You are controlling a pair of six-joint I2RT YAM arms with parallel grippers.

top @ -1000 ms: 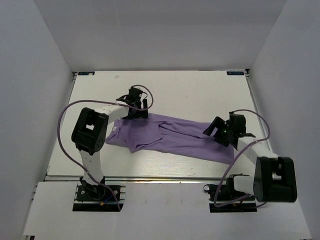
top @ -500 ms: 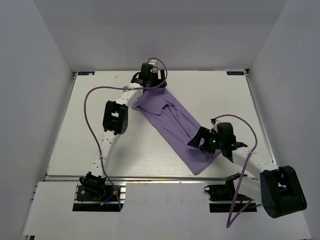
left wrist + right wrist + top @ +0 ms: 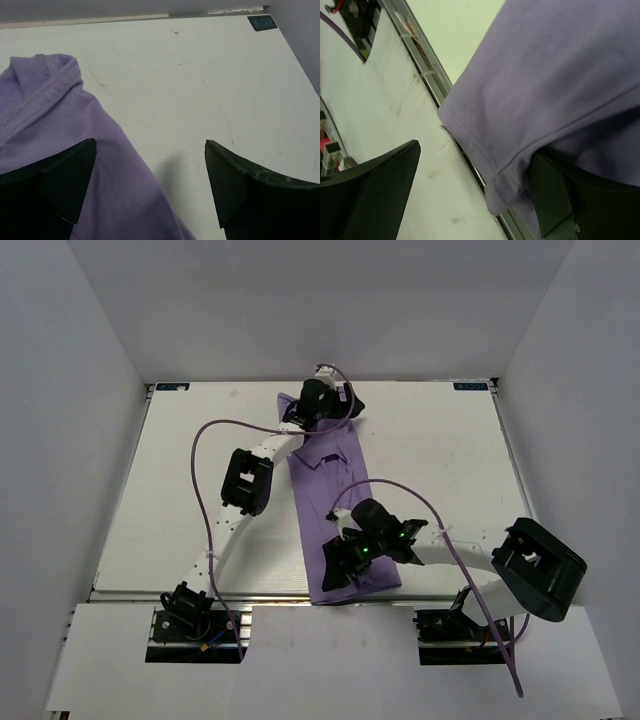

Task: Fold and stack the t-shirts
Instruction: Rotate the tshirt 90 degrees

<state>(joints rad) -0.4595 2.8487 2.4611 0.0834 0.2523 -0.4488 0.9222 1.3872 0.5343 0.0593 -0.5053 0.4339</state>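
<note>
The lavender t-shirt (image 3: 335, 500) lies stretched in a long strip from the far edge of the table to the near edge. My left gripper (image 3: 325, 405) is at its far end. In the left wrist view the left gripper (image 3: 150, 145) is open, and the shirt's collar end (image 3: 60, 130) lies under the left finger and partway into the gap. My right gripper (image 3: 345, 562) is at the near end. In the right wrist view the right gripper (image 3: 476, 150) is open, and the shirt's hem (image 3: 545, 75) drapes over the right finger and reaches the table's front rail (image 3: 420, 45).
The white table (image 3: 430, 440) is walled on three sides. The metal rail (image 3: 250, 597) runs along its near edge, with the arm bases just below it. Purple cables loop over both arms.
The shirt has swung from a diagonal lie to a near-straight strip running far to near. My left gripper moved right along the far edge. My right gripper moved left and towards the near edge.
</note>
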